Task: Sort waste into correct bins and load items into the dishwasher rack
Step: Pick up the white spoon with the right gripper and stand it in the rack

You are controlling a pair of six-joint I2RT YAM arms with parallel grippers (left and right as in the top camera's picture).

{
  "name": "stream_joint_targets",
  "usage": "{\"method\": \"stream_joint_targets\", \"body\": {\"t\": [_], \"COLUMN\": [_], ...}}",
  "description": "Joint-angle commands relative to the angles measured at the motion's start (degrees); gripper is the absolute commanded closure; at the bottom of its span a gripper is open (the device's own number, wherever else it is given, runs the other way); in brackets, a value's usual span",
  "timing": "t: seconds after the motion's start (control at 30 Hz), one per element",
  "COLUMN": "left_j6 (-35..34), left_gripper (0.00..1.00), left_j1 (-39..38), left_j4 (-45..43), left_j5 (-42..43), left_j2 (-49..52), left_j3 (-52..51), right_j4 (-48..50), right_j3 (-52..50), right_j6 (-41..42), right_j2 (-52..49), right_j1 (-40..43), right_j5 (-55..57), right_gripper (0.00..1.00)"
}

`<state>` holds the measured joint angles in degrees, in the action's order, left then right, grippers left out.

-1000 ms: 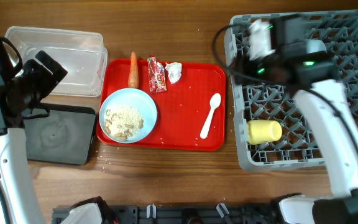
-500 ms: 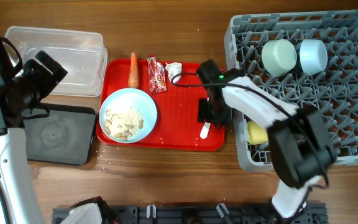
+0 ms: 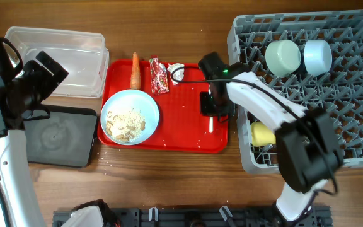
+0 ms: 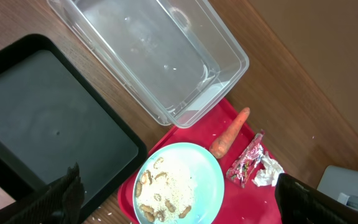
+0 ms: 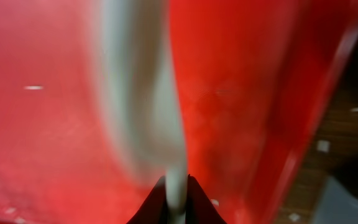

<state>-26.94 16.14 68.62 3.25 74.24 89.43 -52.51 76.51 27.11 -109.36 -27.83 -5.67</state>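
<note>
My right gripper [image 3: 211,106] is shut on the white spoon [image 5: 143,93], pinching its handle just above the red serving tray [image 3: 188,129]; the right wrist view is blurred. A light blue plate [image 3: 130,117] holds beige crumbs [image 4: 166,190]. Carrot [image 3: 135,70], red wrapper [image 3: 159,75] and white tissue [image 3: 177,72] lie along the tray's far edge. The clear tub [image 3: 55,60] and black tray [image 3: 58,135] sit at the left. My left gripper [image 4: 179,208] hangs open above them, holding nothing. The grey rack [image 3: 333,107] holds a mint bowl [image 3: 282,57], blue bowl [image 3: 317,55] and yellow cup [image 3: 262,133].
The rack's near-left wall stands close to the red tray's right edge, with my right arm reaching across it. Small crumbs dot the wooden table in front of the red tray. The clear tub [image 4: 154,56] and black tray [image 4: 42,124] hold nothing visible.
My right arm swung from over the rack down to the red tray and its jaws closed on the spoon, which has shifted up the tray. The left arm stayed still.
</note>
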Motion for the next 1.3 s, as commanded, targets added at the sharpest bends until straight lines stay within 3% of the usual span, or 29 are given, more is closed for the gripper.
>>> {"method": "stream_joint_targets", "body": {"t": [0.0,0.13,0.37,0.5,0.57,0.7,1.07,1.1,1.13,1.27], "left_j6": [-0.52,-0.52,-0.52,-0.52,-0.52,-0.52,-0.52,-0.52,-0.52,-0.52], "left_gripper": [0.0,0.0,0.0,0.0,0.0,0.0,0.0,0.0,0.0,0.0], "left_j1": [0.28,0.28,0.28,0.28,0.28,0.28,0.28,0.28,0.28,0.28], "left_j4": [-0.2,-0.2,-0.2,-0.2,-0.2,-0.2,-0.2,-0.2,-0.2,-0.2], "left_j5": [-0.57,-0.57,-0.57,-0.57,-0.57,-0.57,-0.57,-0.57,-0.57,-0.57], "left_j2": [0.02,0.02,0.02,0.02,0.02,0.02,0.02,0.02,0.02,0.02], "left_j3": [0.22,0.22,0.2,0.22,0.22,0.2,0.22,0.2,0.2,0.22], "right_j4": [0.37,1.09,6.73,6.62,6.84,6.86,7.28,7.19,6.88,5.2], "right_j3": [2.32,2.29,1.79,1.79,1.88,2.91,4.87,4.87,4.87,4.85], "right_j6": [-4.72,-12.04,-22.97,-28.85,-28.06,-23.54,-28.41,-28.39,-28.39,-28.41], "right_j2": [10.8,18.64,13.64,10.58,10.93,13.81,41.46,44.26,46.66,53.88], "right_j1": [1.81,8.33,18.1,17.09,15.63,14.75,15.13,15.13,15.15,15.15], "right_j5": [6.08,11.74,14.78,3.41,1.51,1.53,-1.64,-3.89,-7.45,-14.34], "right_gripper": [0.96,0.96,0.95,0.77,0.74,0.51,0.43,0.4,0.0,0.0]}}
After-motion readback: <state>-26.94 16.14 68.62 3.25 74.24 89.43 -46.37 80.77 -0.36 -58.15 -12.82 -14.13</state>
